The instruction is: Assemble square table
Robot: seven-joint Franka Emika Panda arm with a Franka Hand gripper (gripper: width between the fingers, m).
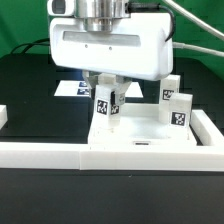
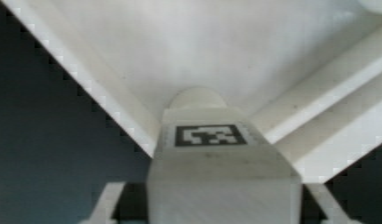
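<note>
The white square slab (image 1: 145, 137) lies flat inside the rail fence. My gripper (image 1: 105, 102) is shut on a white leg block (image 1: 104, 104) with a black-and-white tag and holds it upright over the slab's corner on the exterior view's left. I cannot tell whether the leg's lower end touches the slab. In the wrist view the leg (image 2: 209, 160) fills the space between my fingers (image 2: 113, 205), with the slab (image 2: 259, 50) behind it. Two more tagged leg blocks (image 1: 179, 110) stand on the exterior view's right, by the slab's right edge.
The long low white rail fence (image 1: 60, 153) runs along the front and up the exterior view's right side (image 1: 210, 125). The marker board (image 1: 72, 88) lies flat behind my gripper. A small white piece (image 1: 3, 118) shows at the left edge.
</note>
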